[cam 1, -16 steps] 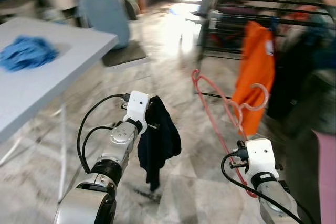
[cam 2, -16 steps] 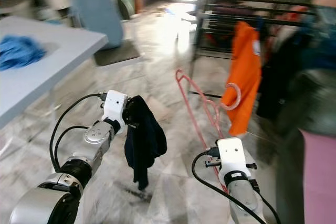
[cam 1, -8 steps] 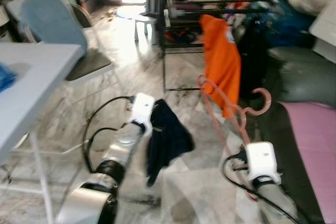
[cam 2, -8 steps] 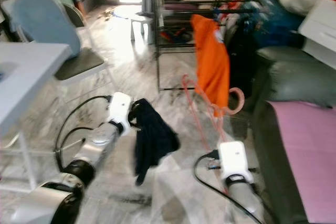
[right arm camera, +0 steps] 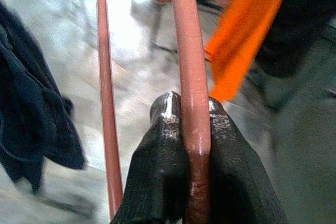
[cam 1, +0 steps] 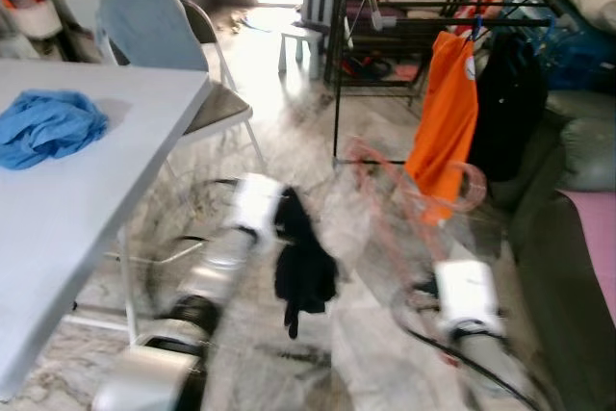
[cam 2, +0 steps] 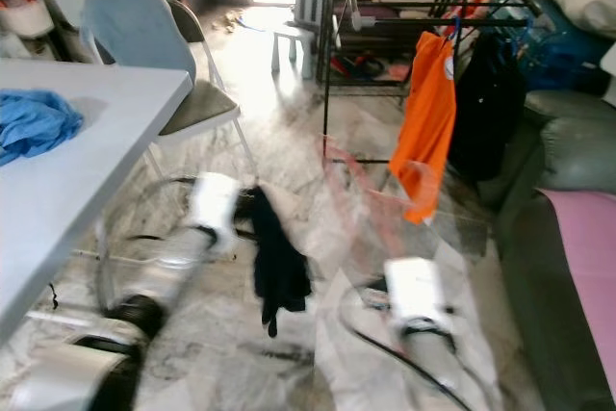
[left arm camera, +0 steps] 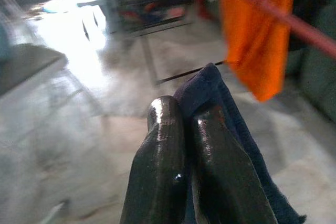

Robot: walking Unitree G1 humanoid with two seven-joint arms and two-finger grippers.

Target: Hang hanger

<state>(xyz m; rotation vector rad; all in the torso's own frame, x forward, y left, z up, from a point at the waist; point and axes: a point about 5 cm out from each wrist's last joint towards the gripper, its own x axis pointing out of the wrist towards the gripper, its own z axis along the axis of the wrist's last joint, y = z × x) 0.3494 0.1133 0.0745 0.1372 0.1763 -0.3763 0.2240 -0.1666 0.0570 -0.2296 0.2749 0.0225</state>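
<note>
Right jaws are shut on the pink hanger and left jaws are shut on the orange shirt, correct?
Not quite. The right gripper is shut on the pink hanger, but the left gripper is shut on a dark cloth, as the left wrist view shows. The orange shirt hangs on the rack.

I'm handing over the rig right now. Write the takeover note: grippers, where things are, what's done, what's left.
Left gripper: shut on the dark navy garment, which dangles above the marble floor.
Right gripper: shut on the pink hanger, hook end up.
Drying rack stands ahead; an orange shirt and a black garment already hang on it.
Done: both items picked up and carried.
Left: garment is not on the hanger, and the hanger is not yet on the rack. Head views are blurred.
</note>
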